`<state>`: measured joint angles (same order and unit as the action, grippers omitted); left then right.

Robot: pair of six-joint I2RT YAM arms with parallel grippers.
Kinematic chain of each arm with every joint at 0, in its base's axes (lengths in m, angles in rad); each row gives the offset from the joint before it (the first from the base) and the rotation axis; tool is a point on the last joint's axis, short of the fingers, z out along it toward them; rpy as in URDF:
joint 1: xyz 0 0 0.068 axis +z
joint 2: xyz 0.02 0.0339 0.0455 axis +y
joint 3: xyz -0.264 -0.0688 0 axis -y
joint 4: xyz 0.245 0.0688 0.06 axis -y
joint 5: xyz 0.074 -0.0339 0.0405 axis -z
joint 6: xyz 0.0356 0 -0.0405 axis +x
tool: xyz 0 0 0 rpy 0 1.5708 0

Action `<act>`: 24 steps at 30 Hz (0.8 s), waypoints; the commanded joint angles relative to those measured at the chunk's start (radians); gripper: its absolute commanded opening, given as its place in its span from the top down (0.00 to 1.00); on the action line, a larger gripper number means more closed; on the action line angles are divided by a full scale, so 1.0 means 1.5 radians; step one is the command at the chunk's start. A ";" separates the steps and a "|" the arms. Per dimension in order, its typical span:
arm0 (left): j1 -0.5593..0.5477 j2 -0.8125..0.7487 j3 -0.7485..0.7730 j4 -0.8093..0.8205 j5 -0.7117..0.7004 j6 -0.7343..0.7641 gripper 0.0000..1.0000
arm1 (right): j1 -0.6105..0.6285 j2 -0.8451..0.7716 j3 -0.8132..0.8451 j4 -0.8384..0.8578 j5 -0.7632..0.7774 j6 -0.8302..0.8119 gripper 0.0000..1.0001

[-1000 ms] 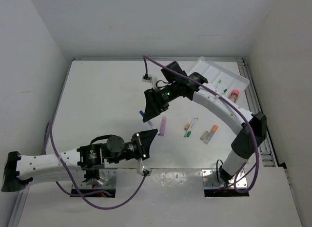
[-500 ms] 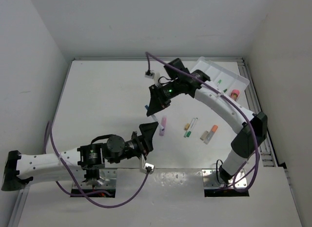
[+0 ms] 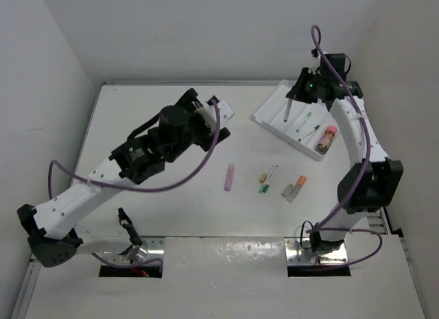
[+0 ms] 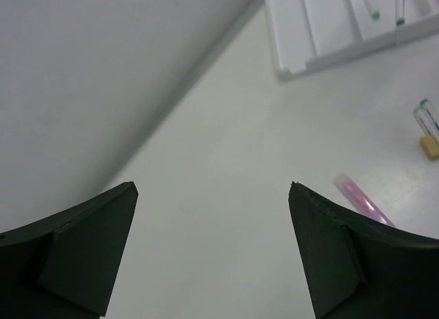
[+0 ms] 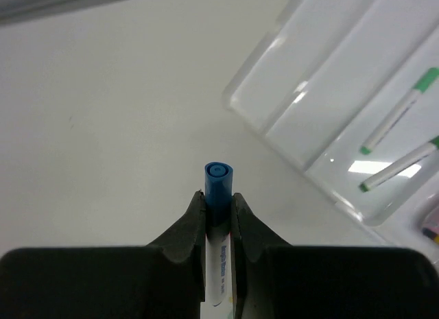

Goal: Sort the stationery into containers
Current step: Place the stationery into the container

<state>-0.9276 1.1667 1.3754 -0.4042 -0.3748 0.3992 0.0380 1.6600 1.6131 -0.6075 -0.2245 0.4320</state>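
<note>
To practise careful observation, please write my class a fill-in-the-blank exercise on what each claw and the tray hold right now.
The right claw is shut on a white pen with a ___ cap.
The left claw is ___ and holds nothing.
Two ___-tipped pens lie in the tray.
The lilac stick lies ___ the tray.
Missing words: blue; open; green; outside.

The right gripper has swung away from the lilac stick. It now hangs by the tray, pinching the blue-tipped white pen tight. The left gripper has lifted up and away from the stick, and its jaws have opened wide.
</note>
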 commanded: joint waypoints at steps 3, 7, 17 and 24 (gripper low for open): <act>0.152 0.039 -0.015 -0.171 0.179 -0.323 0.03 | -0.060 0.130 0.118 -0.006 0.115 0.073 1.00; 0.281 0.090 -0.052 -0.153 0.306 -0.424 0.03 | -0.079 0.186 0.126 0.023 0.190 0.085 1.00; 0.371 0.115 -0.134 -0.037 0.379 -0.458 0.04 | -0.114 0.314 0.154 0.084 0.297 0.061 0.99; 0.343 0.124 -0.163 -0.010 0.334 -0.436 0.07 | -0.117 0.354 0.168 0.102 0.333 0.035 0.69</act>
<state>-0.3897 1.3727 1.1427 -0.4805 0.1501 -0.2653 -0.1303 2.1876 1.8114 -0.5064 0.2192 0.5083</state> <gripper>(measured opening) 0.937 0.287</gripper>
